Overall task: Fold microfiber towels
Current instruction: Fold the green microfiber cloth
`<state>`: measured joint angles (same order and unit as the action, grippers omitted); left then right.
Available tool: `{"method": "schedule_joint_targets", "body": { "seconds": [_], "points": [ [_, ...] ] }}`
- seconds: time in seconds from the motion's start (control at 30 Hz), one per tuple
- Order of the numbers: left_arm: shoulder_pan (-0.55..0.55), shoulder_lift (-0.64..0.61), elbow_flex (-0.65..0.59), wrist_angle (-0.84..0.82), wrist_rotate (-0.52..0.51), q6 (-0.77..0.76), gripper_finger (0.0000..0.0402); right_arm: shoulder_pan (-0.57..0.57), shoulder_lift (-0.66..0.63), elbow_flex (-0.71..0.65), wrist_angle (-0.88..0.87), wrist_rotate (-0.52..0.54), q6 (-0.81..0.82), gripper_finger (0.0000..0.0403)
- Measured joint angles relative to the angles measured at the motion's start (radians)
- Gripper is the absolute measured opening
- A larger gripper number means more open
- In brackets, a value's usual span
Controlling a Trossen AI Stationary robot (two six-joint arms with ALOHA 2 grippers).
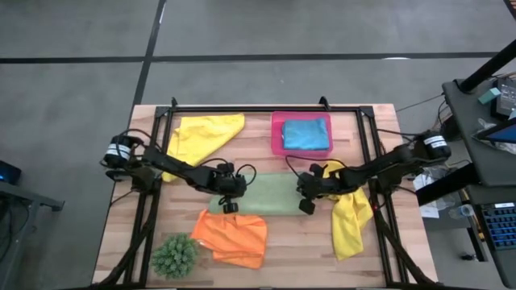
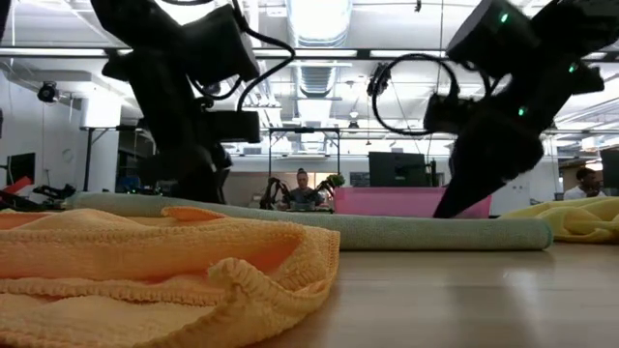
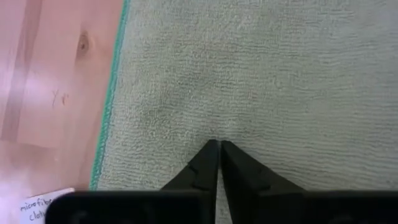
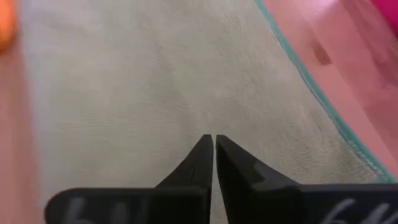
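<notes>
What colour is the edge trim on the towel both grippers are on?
Teal-green stitching along the sage green towel; clearest in the left wrist view.

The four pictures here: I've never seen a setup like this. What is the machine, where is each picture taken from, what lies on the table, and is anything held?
It is a robot with two dark jointed arms at a wooden table. One camera looks straight down, one sits at table height, and one rides on each wrist. In the middle lies a sage green microfiber towel. The left gripper and the right gripper are at its two ends, each pinched shut on its cloth, as the wrist views show. Around it lie an orange towel, a yellow towel at the far left, another yellow towel at the right, and a turquoise towel folded in a pink rectangular tray. A spiky green plant ball sits at the near corner.
</notes>
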<state>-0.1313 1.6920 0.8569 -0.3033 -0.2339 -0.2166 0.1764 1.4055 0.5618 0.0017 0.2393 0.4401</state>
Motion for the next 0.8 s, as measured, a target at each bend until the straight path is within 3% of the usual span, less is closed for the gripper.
{"method": "schedule_joint_targets", "body": {
  "seconds": [0.3,0.53,0.8],
  "points": [
    [0.022,-0.003,0.0,-0.002,-0.008,0.076,0.001,-0.062,0.085,0.01,0.021,0.005,-0.031,0.0009],
    [0.071,-0.003,-0.002,-0.006,-0.112,0.126,0.0011,-0.096,0.059,0.007,-0.001,0.051,-0.05,0.0009],
    [0.09,-0.012,0.004,-0.009,-0.116,0.126,0.0011,-0.108,0.017,0.006,-0.008,0.05,-0.1,0.0008]
  ]
}}
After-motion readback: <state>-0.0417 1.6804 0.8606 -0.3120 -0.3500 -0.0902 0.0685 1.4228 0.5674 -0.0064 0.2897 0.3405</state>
